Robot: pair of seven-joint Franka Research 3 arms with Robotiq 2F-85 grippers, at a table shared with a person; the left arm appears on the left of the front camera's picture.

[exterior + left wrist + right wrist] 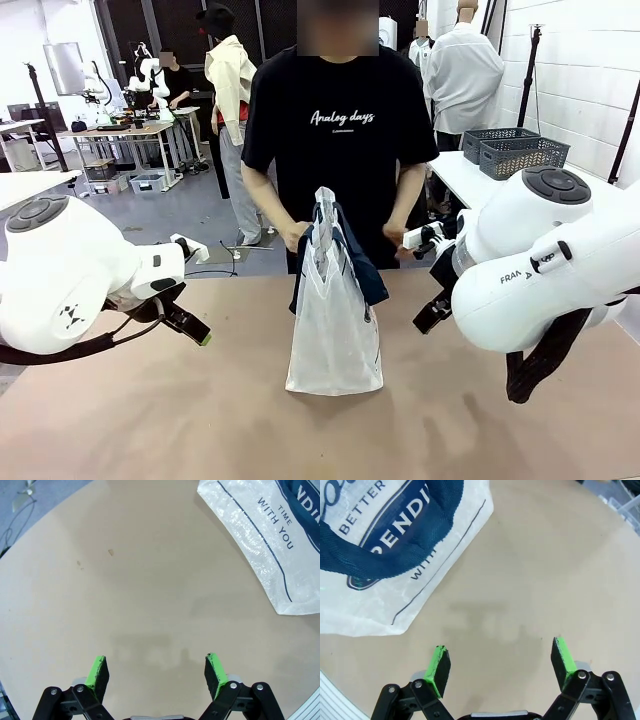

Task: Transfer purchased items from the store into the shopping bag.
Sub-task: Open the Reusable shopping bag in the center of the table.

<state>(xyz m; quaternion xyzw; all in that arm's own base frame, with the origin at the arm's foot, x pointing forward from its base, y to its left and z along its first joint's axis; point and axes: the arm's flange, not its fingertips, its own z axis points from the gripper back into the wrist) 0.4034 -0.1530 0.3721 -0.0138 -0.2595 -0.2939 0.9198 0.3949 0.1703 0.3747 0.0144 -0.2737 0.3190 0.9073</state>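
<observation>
The shopping bag [333, 330] stands upright on the table [180, 430], at the middle and toward the far edge, with its navy handles [355, 262] drooping down its sides. A person in a black T-shirt stands just behind it, with one hand [296, 237] and the other hand [396, 235] close to the bag's top on either side; whether they touch the straps cannot be told. The plastic hides what lies inside.

The left gripper [195, 330] hangs over bare table to the left of the bag, and the right gripper [432, 314] over bare table to its right. Both are well apart from it and nothing lies between. Far right, two dark grey lattice baskets [515, 152] sit on a white side table.

The left wrist view shows the left gripper [156, 667] released, green pads spread wide above empty tabletop, and the bag's lower corner [270, 545] with the print "TIME WITH YOU". The right wrist view shows the right gripper [501, 662] equally released and a navy handle [395, 540] lying across the bag's printed side [375, 605].
</observation>
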